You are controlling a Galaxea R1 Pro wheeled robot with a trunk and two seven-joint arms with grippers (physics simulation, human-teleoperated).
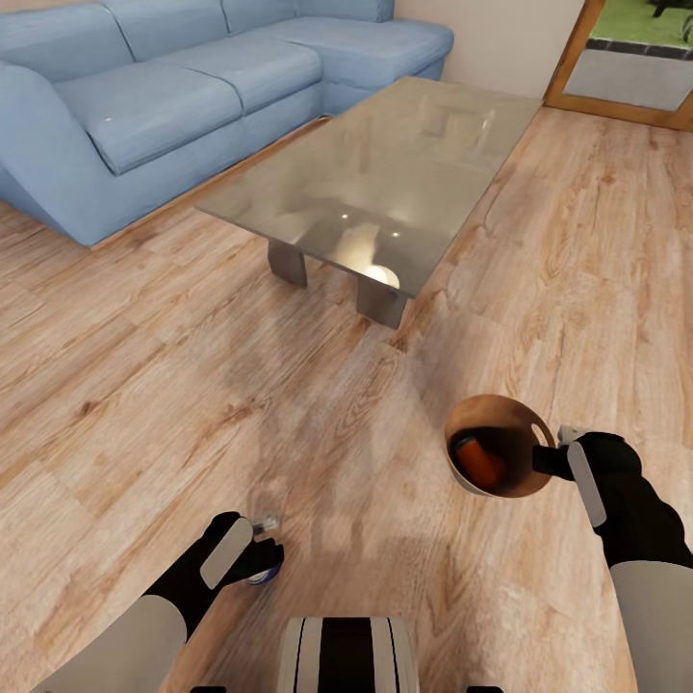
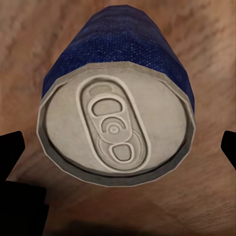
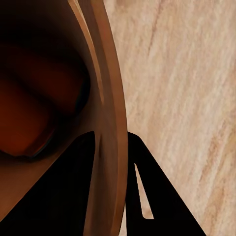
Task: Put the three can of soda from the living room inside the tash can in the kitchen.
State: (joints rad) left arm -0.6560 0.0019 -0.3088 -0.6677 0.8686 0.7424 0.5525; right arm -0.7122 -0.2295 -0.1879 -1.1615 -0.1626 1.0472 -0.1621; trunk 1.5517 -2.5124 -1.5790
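Left tool low over wood floor, blue can of soda between its open fingers, silver top facing wrist camera. Right tool clamped on rim of tash can, held above floor; orange can lying inside. Glass bench and blue sofa beyond

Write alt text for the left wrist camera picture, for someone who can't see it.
A blue cylindrical soda can seen top-on, its silver lid and pull tab facing the camera, sits between the left gripper's black fingertips at either side. Beneath it lies light wooden flooring.
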